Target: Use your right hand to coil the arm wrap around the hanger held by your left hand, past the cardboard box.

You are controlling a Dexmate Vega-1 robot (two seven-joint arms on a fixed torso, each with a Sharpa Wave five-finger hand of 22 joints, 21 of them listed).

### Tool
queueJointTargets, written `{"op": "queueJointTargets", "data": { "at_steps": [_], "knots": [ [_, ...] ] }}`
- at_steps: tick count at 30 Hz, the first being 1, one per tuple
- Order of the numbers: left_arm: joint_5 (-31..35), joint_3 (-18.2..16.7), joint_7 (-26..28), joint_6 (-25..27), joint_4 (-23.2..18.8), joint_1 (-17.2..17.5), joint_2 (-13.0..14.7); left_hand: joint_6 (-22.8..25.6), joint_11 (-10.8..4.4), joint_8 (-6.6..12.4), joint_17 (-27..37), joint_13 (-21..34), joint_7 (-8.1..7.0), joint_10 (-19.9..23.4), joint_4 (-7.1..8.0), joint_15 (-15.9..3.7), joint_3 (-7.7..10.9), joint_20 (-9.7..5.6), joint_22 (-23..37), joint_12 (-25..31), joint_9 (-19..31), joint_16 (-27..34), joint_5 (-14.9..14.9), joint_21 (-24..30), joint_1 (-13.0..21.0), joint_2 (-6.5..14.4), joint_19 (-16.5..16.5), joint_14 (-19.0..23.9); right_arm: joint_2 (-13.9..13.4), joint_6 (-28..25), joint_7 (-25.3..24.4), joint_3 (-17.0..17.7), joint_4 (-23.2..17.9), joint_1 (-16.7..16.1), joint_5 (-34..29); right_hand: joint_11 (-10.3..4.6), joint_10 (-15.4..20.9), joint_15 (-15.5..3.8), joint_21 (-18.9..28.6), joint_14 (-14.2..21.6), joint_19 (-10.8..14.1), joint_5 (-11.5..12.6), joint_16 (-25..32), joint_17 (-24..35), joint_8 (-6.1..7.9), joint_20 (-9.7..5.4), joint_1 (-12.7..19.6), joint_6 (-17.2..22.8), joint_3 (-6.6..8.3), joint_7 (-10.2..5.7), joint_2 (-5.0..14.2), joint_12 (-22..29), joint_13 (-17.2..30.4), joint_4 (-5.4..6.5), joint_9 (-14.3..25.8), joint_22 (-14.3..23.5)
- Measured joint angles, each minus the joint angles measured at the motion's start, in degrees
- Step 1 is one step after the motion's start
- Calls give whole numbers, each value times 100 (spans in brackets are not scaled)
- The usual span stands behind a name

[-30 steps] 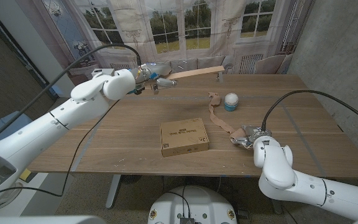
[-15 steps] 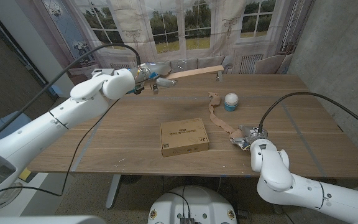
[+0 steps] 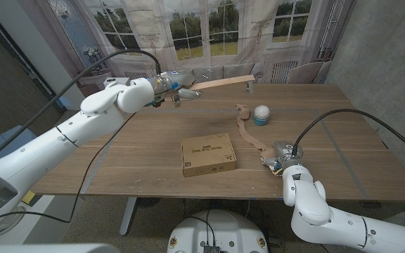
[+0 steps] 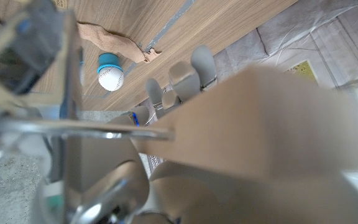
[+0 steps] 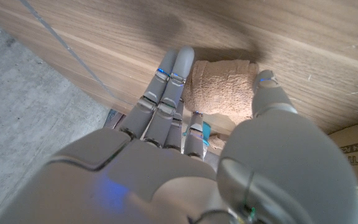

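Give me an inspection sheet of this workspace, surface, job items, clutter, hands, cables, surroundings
Surface: wooden table, with light scuffs near the front edge.
Job's things: wooden hanger held up over the table's far side; tan arm wrap trailing across the table, its rolled end at the right hand; flat cardboard box mid-table.
Clutter: white ball on a blue base beside the wrap's far end.
Hands: left hand grips the hanger; right hand has thumb and fingers around the wrap's roll.
Cables: a black cable loops over the left arm, another over the right.
Surroundings: backdrop printed with windows, grey wall on the right.
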Motion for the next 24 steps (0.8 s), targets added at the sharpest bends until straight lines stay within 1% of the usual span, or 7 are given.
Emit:
{"op": "queueJointTargets", "data": {
  "at_steps": [5, 6, 11, 12, 14, 15, 24],
  "knots": [
    [30, 1, -20, 62, -108, 40, 2, -8, 0, 0, 0, 0, -9, 0, 0, 0, 0, 0, -29, 0, -27, 0, 0, 17, 0, 0, 0, 0, 27, 0, 0, 135, 27, -208, 0, 51, 154, -77, 203, 260, 29, -7, 125, 224, 4, -29, 79, 234, 1, 70, -80, 257, 172, 1, 28, 53],
    [38, 6, -29, 77, -155, 55, 3, -8, 0, 19, 0, 0, -10, 0, 0, 0, 0, 0, -36, 0, -27, 0, 0, 39, 0, 0, 0, 0, 40, 110, -940, 193, 28, -271, 266, 51, 154, -77, 237, 279, 36, -17, 134, 250, 4, -36, 96, 235, 1, 70, -96, 293, 199, 1, 31, 53],
    [70, 18, -64, 135, -190, 63, -2, -8, 0, 43, 0, 0, -11, 0, -24, 0, 24, 0, -36, 0, -27, 0, 0, 61, 0, 0, 0, 0, 165, 110, -940, 670, 32, -722, 266, 72, 215, -117, 348, 421, 55, -23, 172, 346, 7, -55, 134, 453, 2, 100, -135, 401, 312, 2, 54, 80],
    [79, 36, -77, 147, -214, 66, -16, -8, 0, 43, 0, 0, -11, 0, -24, 0, 24, 0, -36, 0, -43, 0, -20, 61, -1, 0, 0, 0, 224, 626, -1852, 845, 32, -888, 855, 72, 215, -117, 348, 421, 55, -23, 178, 365, 20, -55, 135, 472, 9, 119, -135, 421, 324, -5, 65, 80],
    [95, 37, -93, 165, -215, 66, -16, -8, 0, 43, 0, 0, -11, 0, -24, 1, 24, 0, -38, 0, -53, 0, -45, 61, -1, 0, 0, 0, 310, 642, -1872, 1095, 35, -1114, 870, 96, 252, -174, 404, 524, 55, -24, 224, 418, 43, -55, 157, 549, 10, 138, -157, 471, 353, -6, 95, 106],
    [109, 59, -104, 179, -234, 66, -31, -8, 0, 43, 0, 0, -11, 0, -24, 1, 24, 0, -51, 0, -53, 0, -45, 61, -1, 0, 1, 0, 377, 1090, -2412, 1303, 39, -1307, 1308, 81, 346, -178, 425, 564, 55, -27, 257, 460, 46, -55, 177, 599, 11, 123, -177, 493, 379, -6, 118, 106],
    [180, 117, -172, 239, -285, 42, -81, -50, 0, 82, -13, 0, 9, 0, -24, 1, 24, 0, -62, 0, -76, 0, -45, 86, -15, 13, 1, 1, 837, 2593, -3600, 2880, 158, -2473, 2517, 71, 441, -199, 760, 687, -4, -40, 603, 1022, 102, 3, 291, 953, -33, 148, -292, 825, 730, 40, 348, 186]
  ]
}}
